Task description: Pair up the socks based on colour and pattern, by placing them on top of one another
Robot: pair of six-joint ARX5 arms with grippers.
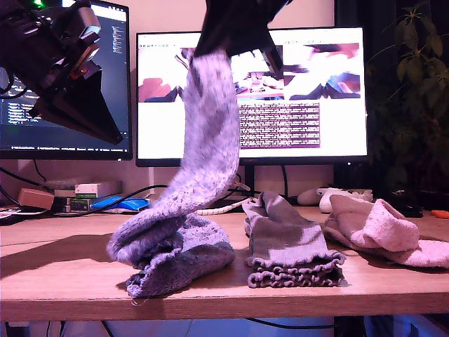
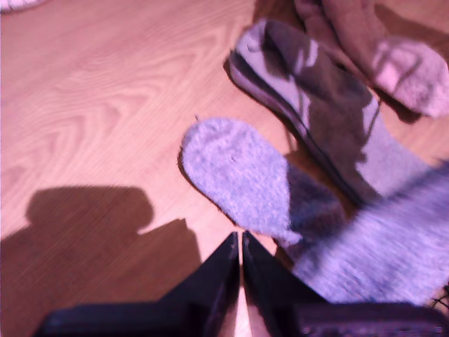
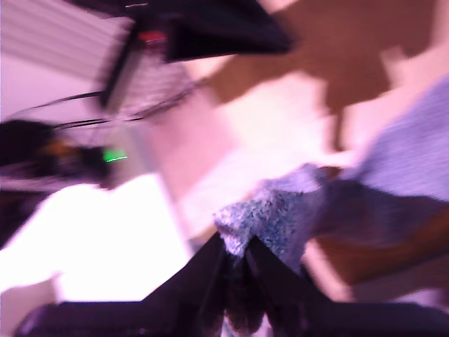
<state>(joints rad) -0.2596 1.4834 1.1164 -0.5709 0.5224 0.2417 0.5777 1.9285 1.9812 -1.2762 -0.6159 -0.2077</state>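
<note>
A speckled blue-purple sock [image 1: 208, 133] hangs from my second gripper [image 1: 212, 50], which is shut on its upper end [image 3: 270, 214] high over the table's middle. Its lower end rests on a second speckled sock [image 1: 179, 261] lying on the table. Beside that pile, toward the exterior view's right, lie the grey socks with frilly cuffs [image 1: 287, 242], then the fuzzy pink socks [image 1: 389, 226]. My first gripper [image 1: 121, 133] hovers at the exterior view's upper left, shut and holding nothing [image 2: 240, 246]. Below it are a speckled toe [image 2: 235, 175], a grey sock [image 2: 316, 98] and a pink sock [image 2: 400, 67].
Two monitors [image 1: 302, 91] stand behind the table. A white game controller [image 1: 328, 197] and a coiled cable sit near the back. Small boxes [image 1: 88, 191] lie at the exterior view's back left, a plant [image 1: 414, 84] at its right. The table's front edge [image 1: 224, 302] runs close under the socks.
</note>
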